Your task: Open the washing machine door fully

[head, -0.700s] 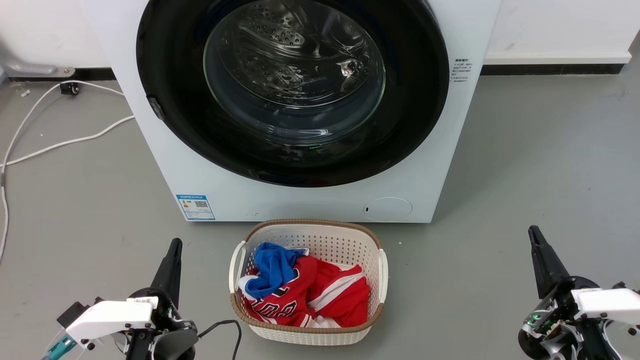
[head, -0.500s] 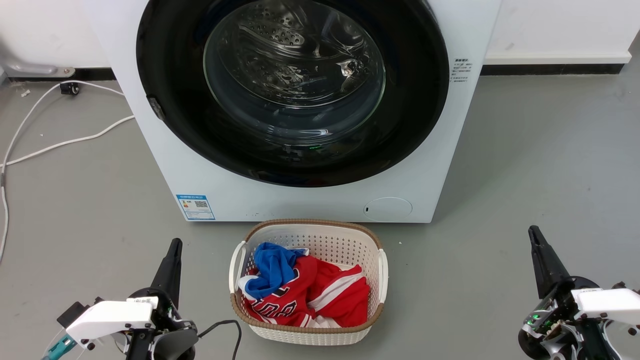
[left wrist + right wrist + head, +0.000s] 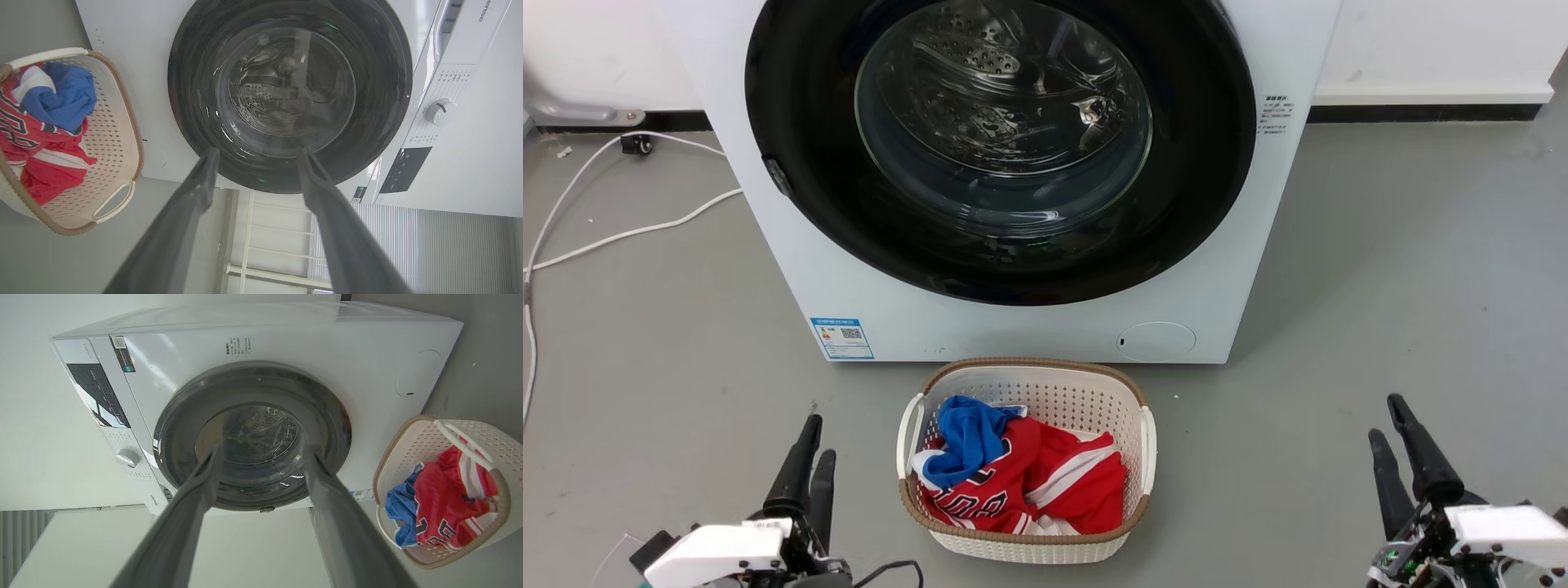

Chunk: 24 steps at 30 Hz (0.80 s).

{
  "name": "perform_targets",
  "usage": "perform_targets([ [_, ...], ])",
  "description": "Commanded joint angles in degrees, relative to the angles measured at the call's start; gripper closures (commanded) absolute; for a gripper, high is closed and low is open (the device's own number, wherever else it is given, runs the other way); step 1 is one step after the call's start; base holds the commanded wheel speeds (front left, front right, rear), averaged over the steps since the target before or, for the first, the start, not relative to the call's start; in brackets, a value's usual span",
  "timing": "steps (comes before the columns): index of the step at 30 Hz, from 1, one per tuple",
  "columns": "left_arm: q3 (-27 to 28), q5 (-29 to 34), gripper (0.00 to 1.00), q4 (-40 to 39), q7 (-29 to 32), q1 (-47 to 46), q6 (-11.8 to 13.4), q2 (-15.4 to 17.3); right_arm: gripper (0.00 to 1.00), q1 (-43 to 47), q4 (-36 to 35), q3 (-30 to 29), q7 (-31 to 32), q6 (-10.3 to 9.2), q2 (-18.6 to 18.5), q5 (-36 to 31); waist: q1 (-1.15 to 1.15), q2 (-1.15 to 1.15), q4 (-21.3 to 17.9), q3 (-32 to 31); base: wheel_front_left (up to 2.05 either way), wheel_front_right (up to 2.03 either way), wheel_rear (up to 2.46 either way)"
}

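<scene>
The washing machine [image 3: 1258, 269] stands at the far side of the grey floor [image 3: 1421, 286], and the washing machine door [image 3: 1003, 139] looks shut. Its glossy black disc lies flat against the white front, and the steel drum shows only through the bulging glass. As far as I can judge, none of the job is done yet and the whole swing of the door is left.

Both arms are low on the near side, well apart from the machine. The left gripper [image 3: 818, 438] sits near left of the laundry basket [image 3: 1029, 363] and the right gripper [image 3: 1385, 417] sits well off to its right. On each one the two dark fingers point toward the machine. In both wrist views the fingers are spread with nothing between them, so both claws are released and empty. Through each gap I see the door face straight ahead.

The basket stands just in front of the machine, under the door's lower edge. It holds a red jersey [image 3: 1062, 482] and a blue cloth [image 3: 968, 437]. It sits right where an arm might reach in, and I reckon it could crowd a low approach.

A small grey fitting [image 3: 778, 175] sits on the door's left rim. I cannot tell whether it is a catch or a hinge, so I cannot tell which side will swing out. A white cable [image 3: 621, 237] trails across the floor on the far left, clear of both arms. What is left, I judge, is to reach the rim, get a hold, free the door and pull it all the way round.
</scene>
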Motion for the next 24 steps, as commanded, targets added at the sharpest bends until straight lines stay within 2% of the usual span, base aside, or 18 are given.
perform_targets([
  [1, -0.25, 0.44, 0.00, -1.13, -0.66, -0.43, 0.00, 0.04, 0.00, -0.20, -0.93, 0.10, -0.68, 0.00, -0.07, -0.56, 0.00, 0.00, 0.00, 0.01, 0.00, 0.00, 0.00],
  [9, -0.07, 6.67, 0.00, -3.09, -2.96, -0.04, 0.22, 0.05, 0.00, 0.74, -2.93, -0.52, -2.95, 0.01, -0.05, -7.24, 0.00, 0.00, 0.01, 0.11, 0.00, 0.00, 0.00],
  [24, -2.70, 24.68, 0.00, -8.61, -6.51, 0.83, 5.04, 0.06, 0.00, 2.42, -9.34, 0.59, -6.44, 0.02, -0.01, -26.23, 0.00, 0.00, -0.02, 0.26, 0.00, 0.00, 0.00],
])
